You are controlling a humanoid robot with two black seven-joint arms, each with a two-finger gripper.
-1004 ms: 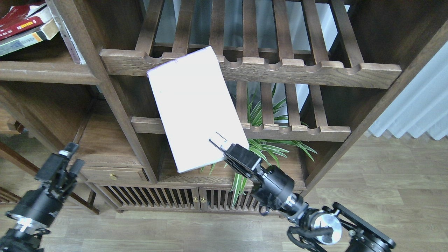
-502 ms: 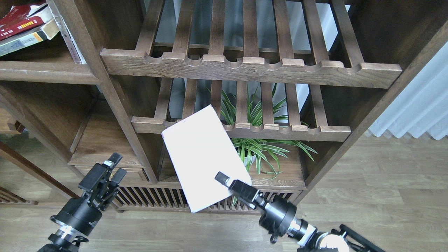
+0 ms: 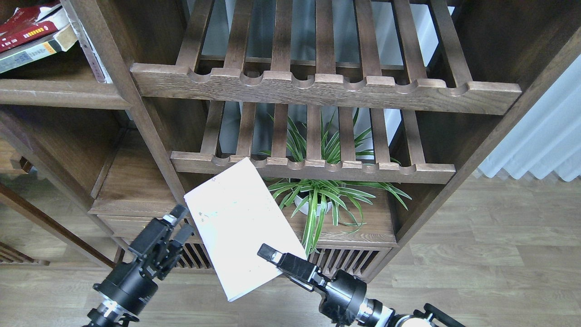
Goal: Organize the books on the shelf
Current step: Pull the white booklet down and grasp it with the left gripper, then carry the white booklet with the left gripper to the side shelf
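My right gripper (image 3: 268, 255) is shut on the lower right corner of the white book (image 3: 238, 222) and holds it tilted in front of the cabinet's lower part. Only a plain white face of the book shows. My left gripper (image 3: 180, 221) is open, right beside the book's left edge; I cannot tell if it touches. The red book (image 3: 25, 29) lies stacked on the pale cream-and-grey book with the yellow-orange patch (image 3: 32, 51) on the solid dark-brown shelf (image 3: 59, 93) at the top left.
Two slatted racks with notched front rails (image 3: 317, 88) (image 3: 317, 170) fill the middle bay. A spider plant in a white pot (image 3: 317, 200) stands under them, right of the held book. A low cabinet with slatted doors (image 3: 349, 259) and a white curtain (image 3: 540, 141) are nearby.
The right gripper has brought the white book down and to the left, from in front of the upper rack to below the lower one. The left gripper has moved right, up to the book's left edge.
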